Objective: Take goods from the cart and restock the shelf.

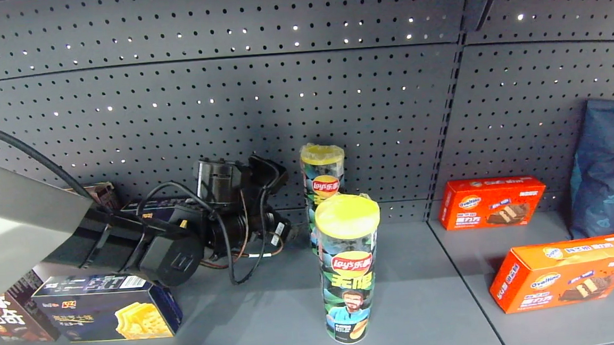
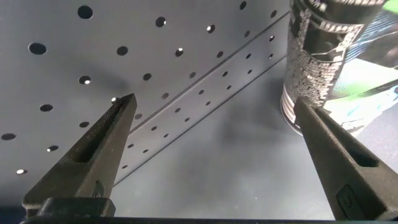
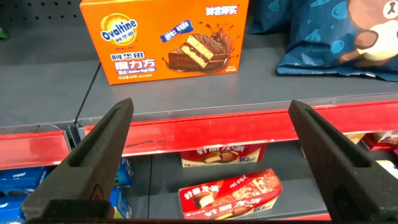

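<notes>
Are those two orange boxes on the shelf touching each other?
Apart. The head view shows a strip of bare grey shelf between the rear orange box and the front orange box.

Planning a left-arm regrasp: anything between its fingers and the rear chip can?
Nothing visible. The left gripper is open beside the rear chip can; one of its fingers sits right next to the can, with no object between.

place: shop | evidence: pegboard-backed shelf (image 1: 272, 302), boxed snacks (image 3: 165, 40) faced outward, red edge rail (image 3: 249, 127) along shelf front
</notes>
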